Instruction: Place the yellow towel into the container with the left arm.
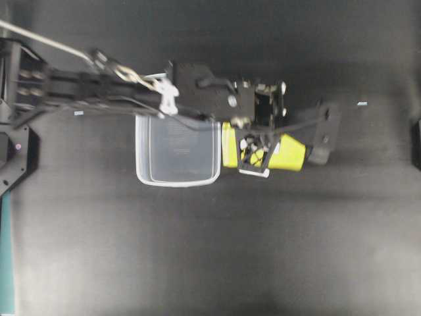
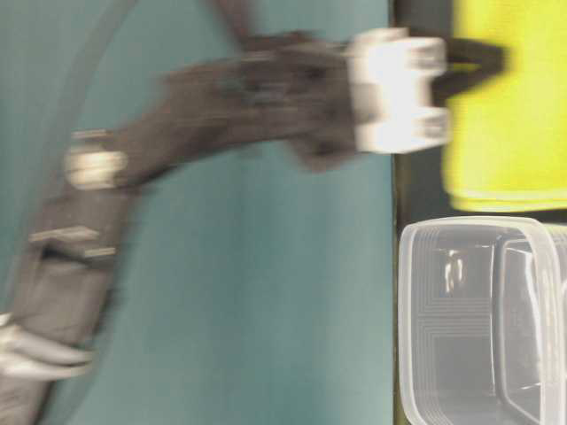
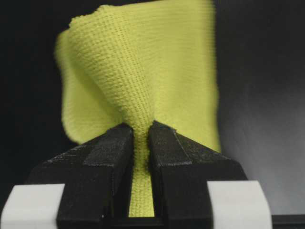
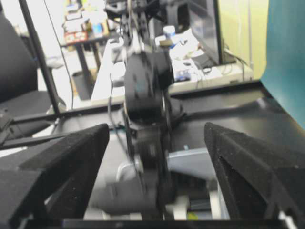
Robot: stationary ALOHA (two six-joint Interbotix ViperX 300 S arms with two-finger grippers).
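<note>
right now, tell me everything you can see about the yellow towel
The towel is bright yellow-green cloth with a fine woven, microfibre-like texture. The left gripper is shut on a pinched fold of it, so the fabric bunches into a ridge between the black fingers and fans out beyond. From overhead it lies just right of the container, not in it, partly hidden by the gripper.

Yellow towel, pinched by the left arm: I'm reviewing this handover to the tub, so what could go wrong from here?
1. The left gripper holds the yellow towel only by a narrow pinched fold between its jaws; the cloth might slip out during the move.
2. In the overhead view the towel hangs beside the container, not over it; releasing now would likely miss it.
3. The loose cloth could drape over the rim instead of dropping inside.
</note>
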